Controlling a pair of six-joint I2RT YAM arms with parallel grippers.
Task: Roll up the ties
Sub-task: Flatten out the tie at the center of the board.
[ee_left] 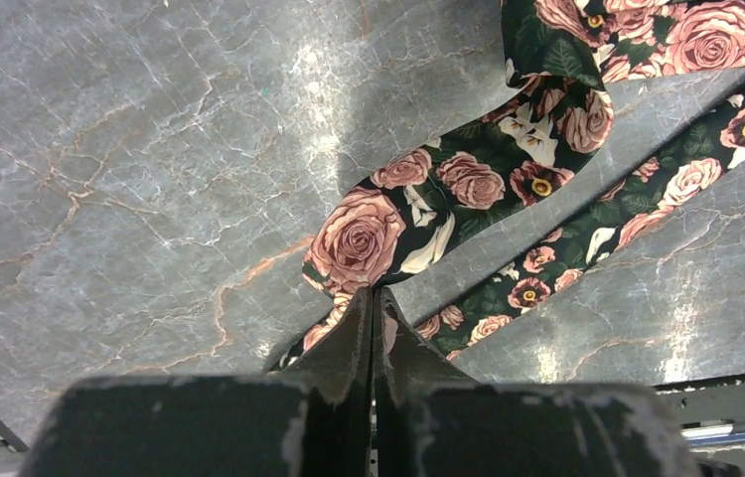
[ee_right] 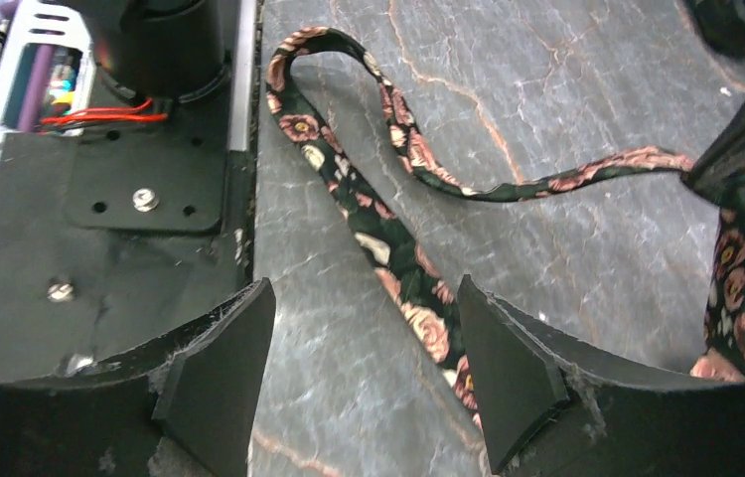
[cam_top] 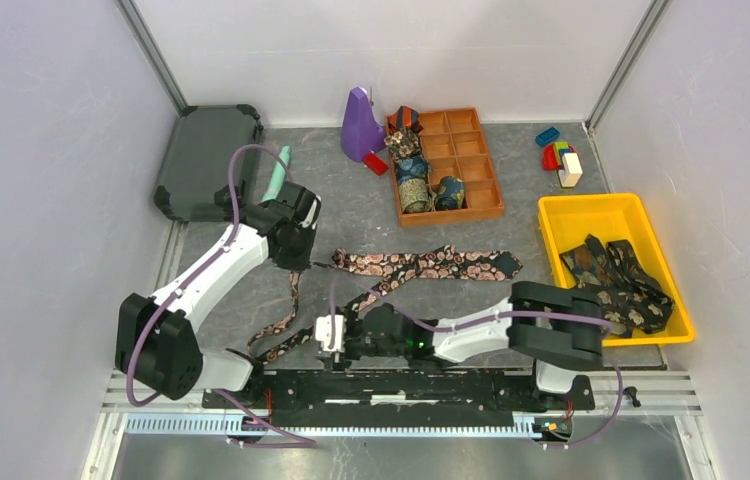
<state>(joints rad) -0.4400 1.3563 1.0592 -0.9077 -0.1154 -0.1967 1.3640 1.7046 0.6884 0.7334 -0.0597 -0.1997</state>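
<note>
Grey marbled tabletop (cam_top: 351, 215), white walls around. Long dark fabric necktie with pink roses (cam_top: 421, 264) lies just in front of the orange wooden compartment tray (cam_top: 466, 145), narrow end trailing off to the tray's front-left. Front-left of the tray, left gripper (ee_left: 373, 298) is clenched on a fold of the necktie. In front of the tray, right gripper (ee_right: 364, 333) is spread wide and grasps nothing; the narrow strip lies on the table beyond its fingers. Small rolled ties (cam_top: 414, 180) fill the tray's left compartments.
</note>
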